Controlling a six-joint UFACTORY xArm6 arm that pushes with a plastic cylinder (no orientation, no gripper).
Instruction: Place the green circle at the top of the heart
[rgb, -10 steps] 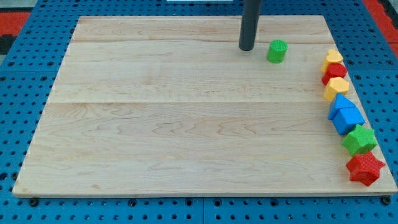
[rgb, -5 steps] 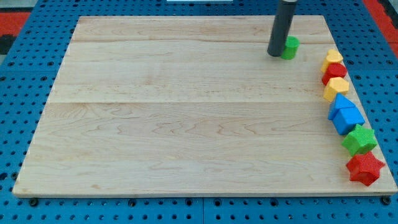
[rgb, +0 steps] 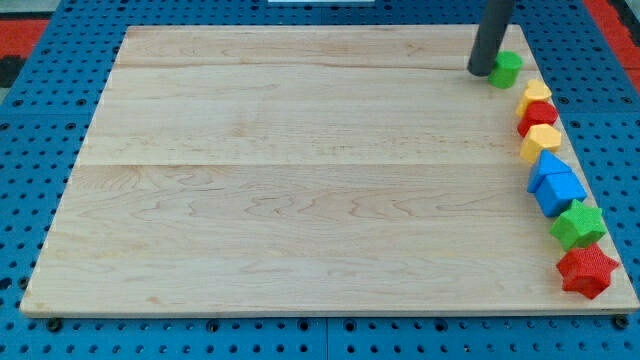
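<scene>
The green circle (rgb: 505, 68) sits near the board's top right corner. My tip (rgb: 481, 72) touches its left side. Just below and right of the green circle, a yellow block (rgb: 537, 93) heads a column of blocks along the right edge. A red block (rgb: 538, 114) lies under it, then another yellow block (rgb: 541, 140). I cannot tell which of these is the heart.
The column goes on down the right edge of the wooden board (rgb: 300, 170) with two blue blocks (rgb: 556, 182), a green star (rgb: 578, 224) and a red star (rgb: 586, 270). A blue pegboard surrounds the board.
My tip has moved right and slightly up, pushing the green circle from the board's upper middle-right toward the top of the block column. The other blocks have not moved.
</scene>
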